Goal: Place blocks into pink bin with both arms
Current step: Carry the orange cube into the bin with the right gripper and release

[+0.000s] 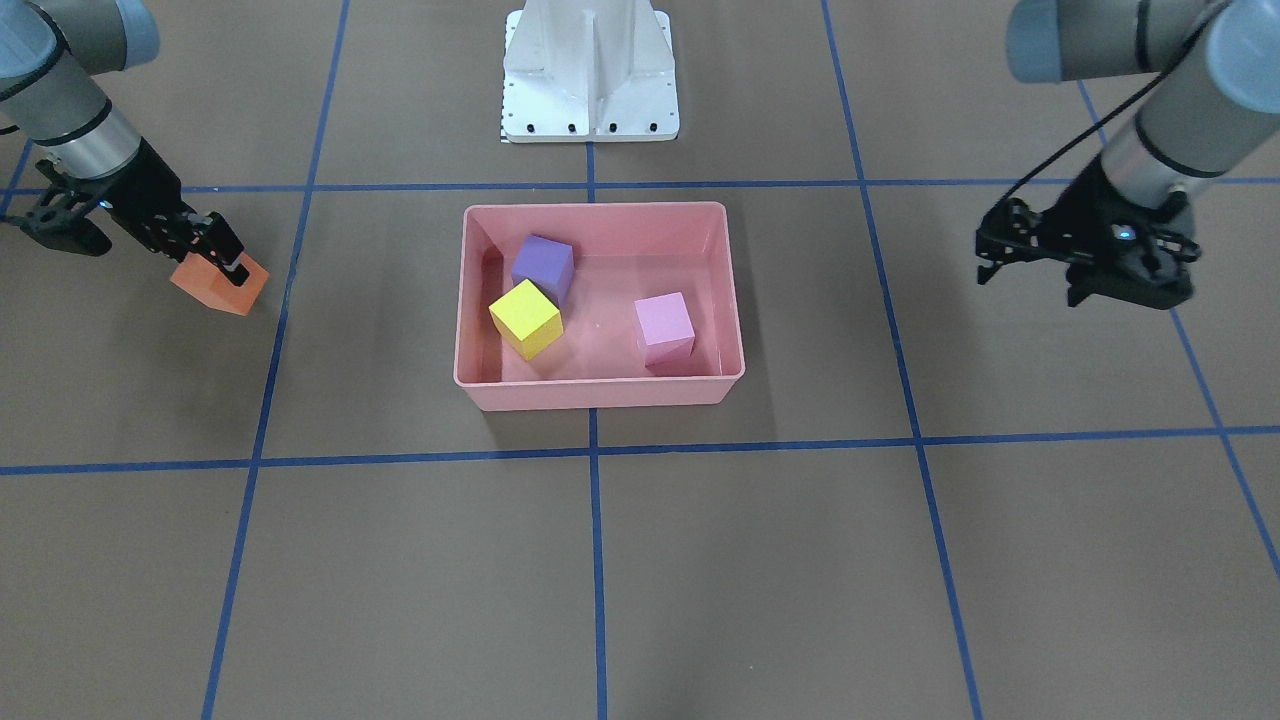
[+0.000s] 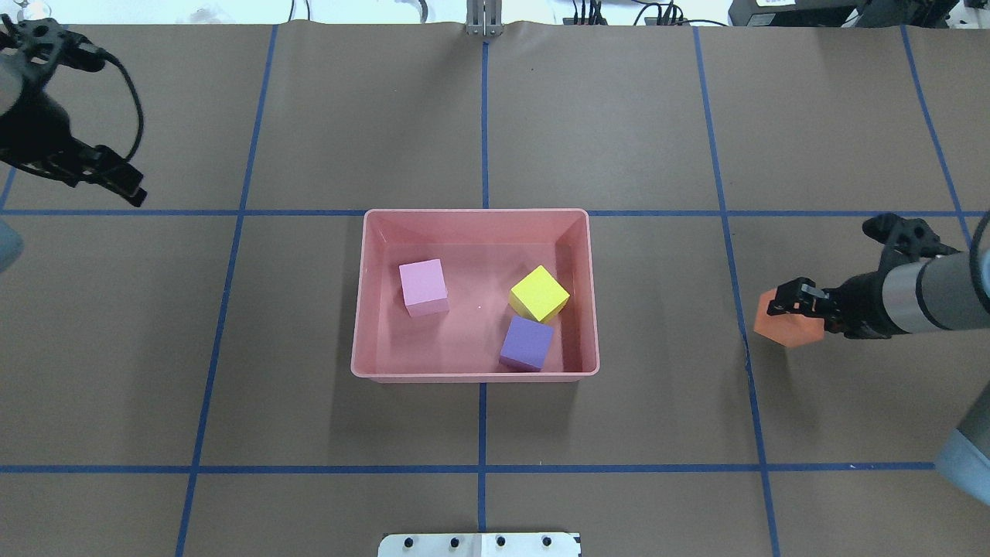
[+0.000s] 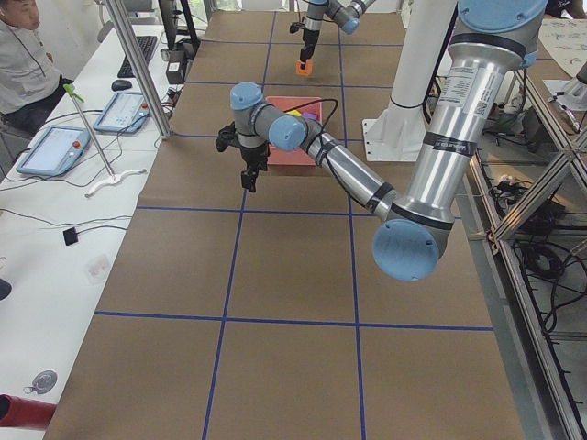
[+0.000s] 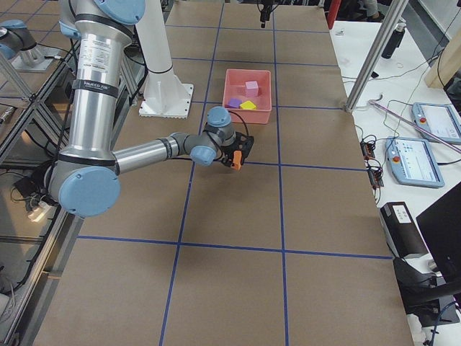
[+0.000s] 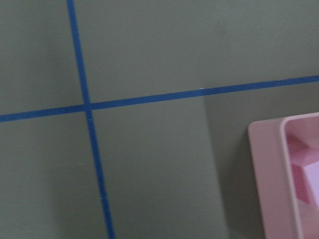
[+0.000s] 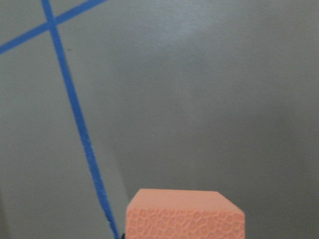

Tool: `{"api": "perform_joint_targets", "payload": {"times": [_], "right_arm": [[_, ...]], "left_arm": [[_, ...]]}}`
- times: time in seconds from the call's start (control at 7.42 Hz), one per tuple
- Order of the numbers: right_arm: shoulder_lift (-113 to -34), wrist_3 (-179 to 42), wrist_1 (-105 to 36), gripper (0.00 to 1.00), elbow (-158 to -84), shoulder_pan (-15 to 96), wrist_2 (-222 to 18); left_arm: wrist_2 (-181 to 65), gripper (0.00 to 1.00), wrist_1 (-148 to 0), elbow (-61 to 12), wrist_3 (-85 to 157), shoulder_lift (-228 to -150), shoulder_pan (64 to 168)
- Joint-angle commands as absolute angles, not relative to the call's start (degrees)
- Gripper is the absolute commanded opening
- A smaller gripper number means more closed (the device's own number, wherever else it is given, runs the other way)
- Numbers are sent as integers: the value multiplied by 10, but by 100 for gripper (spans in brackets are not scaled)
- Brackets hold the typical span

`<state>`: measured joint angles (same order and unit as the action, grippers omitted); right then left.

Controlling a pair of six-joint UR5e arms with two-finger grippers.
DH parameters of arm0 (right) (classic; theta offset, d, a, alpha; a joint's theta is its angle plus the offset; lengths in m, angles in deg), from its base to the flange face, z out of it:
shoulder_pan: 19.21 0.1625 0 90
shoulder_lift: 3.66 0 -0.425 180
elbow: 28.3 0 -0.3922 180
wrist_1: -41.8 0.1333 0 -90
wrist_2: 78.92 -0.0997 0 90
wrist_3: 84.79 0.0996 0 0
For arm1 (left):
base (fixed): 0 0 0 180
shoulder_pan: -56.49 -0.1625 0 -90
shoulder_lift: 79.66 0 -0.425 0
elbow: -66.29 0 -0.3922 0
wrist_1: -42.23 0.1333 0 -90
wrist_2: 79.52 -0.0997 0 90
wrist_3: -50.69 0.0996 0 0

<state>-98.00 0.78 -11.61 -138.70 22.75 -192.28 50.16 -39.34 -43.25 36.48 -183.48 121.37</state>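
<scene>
The pink bin (image 1: 600,395) (image 2: 473,211) sits at the table's middle. Inside it lie the purple cube (image 1: 543,266) (image 2: 527,343), the yellow cube (image 1: 526,318) (image 2: 539,293) and the light pink cube (image 1: 664,327) (image 2: 423,287). My right gripper (image 1: 228,268) (image 2: 790,303) is shut on the orange cube (image 1: 215,290) (image 2: 785,329) and holds it off the table, well out from the bin on my right. The cube fills the bottom of the right wrist view (image 6: 185,215). My left gripper (image 1: 1028,283) (image 2: 116,179) hangs open and empty, far from the bin on my left.
The white pedestal base (image 1: 590,70) (image 2: 479,545) stands behind the bin on my side. Blue tape lines cross the brown table cover. The left wrist view shows the bin's corner (image 5: 266,179). An operator sits at a side bench (image 3: 23,64) with tablets.
</scene>
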Motion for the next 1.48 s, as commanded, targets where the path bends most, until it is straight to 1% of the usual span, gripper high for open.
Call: {"api": "perform_joint_targets", "payload": {"times": [0.0,0.13,0.27,0.54,0.67,0.81,0.94,1.21,1.35], "right_arm": [[-792,7,-307,0,-1385,239,-1938],[-711,7,-392,0,-1385,239,-1937],[-648,8,-457,0,-1383,237,-1934],[-582,20,-470,0,-1366,208,-1929],[-559,24,-470,2,-1357,183,-1915],[-528,26,-471,38,-1337,156,-1893],[-517,43,-471,99,-1329,132,-1847],[-524,45,-474,100,-1330,123,-1838],[-518,39,-511,100,-1339,123,-1839]], "left_arm": [[504,100,-396,-384,546,-1790,1304],[504,100,-399,-348,616,-1788,1332],[505,100,-400,-315,673,-1788,1353],[501,100,-405,-264,687,-1788,1379],[500,100,-408,-230,689,-1785,1393],[501,100,-434,-219,691,-1782,1398],[503,100,-439,-218,690,-1782,1399],[503,100,-439,-217,688,-1782,1398],[503,100,-439,-217,688,-1781,1398]]}}
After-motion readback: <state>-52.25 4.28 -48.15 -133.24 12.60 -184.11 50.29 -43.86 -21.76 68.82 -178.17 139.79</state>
